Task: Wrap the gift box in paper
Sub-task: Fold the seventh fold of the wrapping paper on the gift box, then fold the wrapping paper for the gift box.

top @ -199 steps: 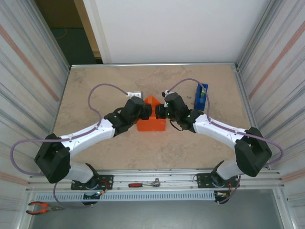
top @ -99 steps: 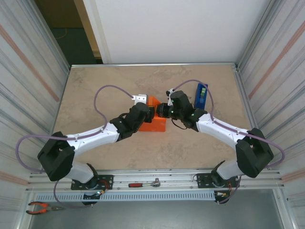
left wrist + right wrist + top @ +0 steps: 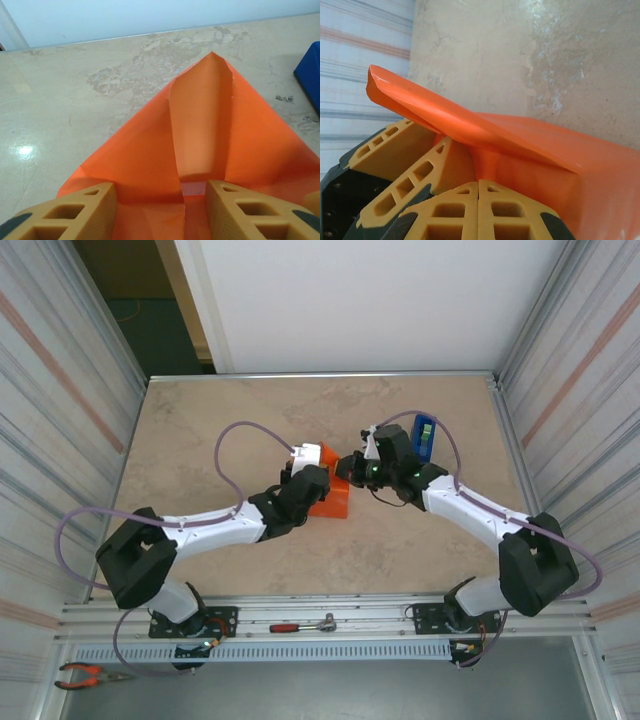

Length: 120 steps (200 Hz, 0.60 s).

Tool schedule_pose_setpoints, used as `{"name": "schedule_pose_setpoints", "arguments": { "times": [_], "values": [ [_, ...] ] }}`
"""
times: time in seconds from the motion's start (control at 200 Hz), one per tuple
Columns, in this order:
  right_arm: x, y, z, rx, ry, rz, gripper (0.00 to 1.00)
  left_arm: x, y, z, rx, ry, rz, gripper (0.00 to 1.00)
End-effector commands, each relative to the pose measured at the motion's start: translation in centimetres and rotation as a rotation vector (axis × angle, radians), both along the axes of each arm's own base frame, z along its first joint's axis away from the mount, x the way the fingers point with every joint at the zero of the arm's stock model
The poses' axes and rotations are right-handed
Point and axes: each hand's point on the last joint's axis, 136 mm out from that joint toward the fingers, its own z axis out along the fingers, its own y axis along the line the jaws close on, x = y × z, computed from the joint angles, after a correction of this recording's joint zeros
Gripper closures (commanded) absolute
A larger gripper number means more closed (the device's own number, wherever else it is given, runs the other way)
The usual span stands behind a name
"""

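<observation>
The box is hidden inside the paper (image 3: pixel 333 503), at the tabletop's (image 3: pixel 230 410) middle. The sides are judged wrapped, with one end left to close. There a glossy orange triangular flap (image 3: pixel 200 125), sharply creased, is pinched by the clenched right end effector (image 3: pixel 479 186). The left end effector (image 3: pixel 161 192) is spread astride its base, grasping nothing.

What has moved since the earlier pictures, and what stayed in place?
The left tool turned and dipped slightly, over the paper. The right arm shifted only slightly; the right tool stayed shut on the paper. Paper and dispenser stayed put.
</observation>
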Motion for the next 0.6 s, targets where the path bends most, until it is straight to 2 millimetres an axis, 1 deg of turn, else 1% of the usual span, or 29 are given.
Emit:
{"name": "schedule_pose_setpoints", "arguments": {
  "times": [0.0, 0.04, 0.105, 0.195, 0.301, 0.381, 0.456, 0.536, 0.596],
  "values": [
    [0.5, -1.2, 4.4, 0.055, -0.044, -0.007, 1.00, -3.5, 2.3, -9.1, 0.231, 0.239, -0.036, 0.50],
    [1.1, -1.9, 5.0, 0.049, -0.058, -0.022, 1.00, -3.6, 2.4, -9.2, 0.232, 0.241, -0.034, 0.50],
    [2.1, -3.1, 5.2, 0.040, -0.060, -0.045, 1.00, -3.6, 2.4, -9.3, 0.236, 0.241, -0.032, 0.50],
    [3.9, -4.4, 4.5, 0.034, -0.037, -0.065, 1.00, -3.6, 2.4, -9.4, 0.238, 0.243, -0.030, 0.50],
    [6.1, -4.7, 3.9, 0.051, -0.004, -0.051, 1.00, -3.7, 2.4, -9.5, 0.245, 0.243, -0.027, 0.50],
    [7.5, -4.0, 3.3, 0.054, 0.020, -0.024, 1.00, -3.7, 2.5, -9.6, 0.251, 0.246, -0.021, 0.50],
    [8.6, -2.9, 2.6, 0.067, 0.049, 0.012, 1.00, -3.7, 2.6, -9.7, 0.252, 0.248, -0.018, 0.50],
    [9.3, -1.4, 1.6, 0.080, 0.078, 0.049, 1.00, -3.7, 2.6, -9.7, 0.253, 0.250, -0.015, 0.50],
    [9.4, -0.1, 0.8, 0.086, 0.106, 0.082, 1.00, -3.7, 2.6, -9.7, 0.254, 0.251, -0.011, 0.51]
  ]
}}
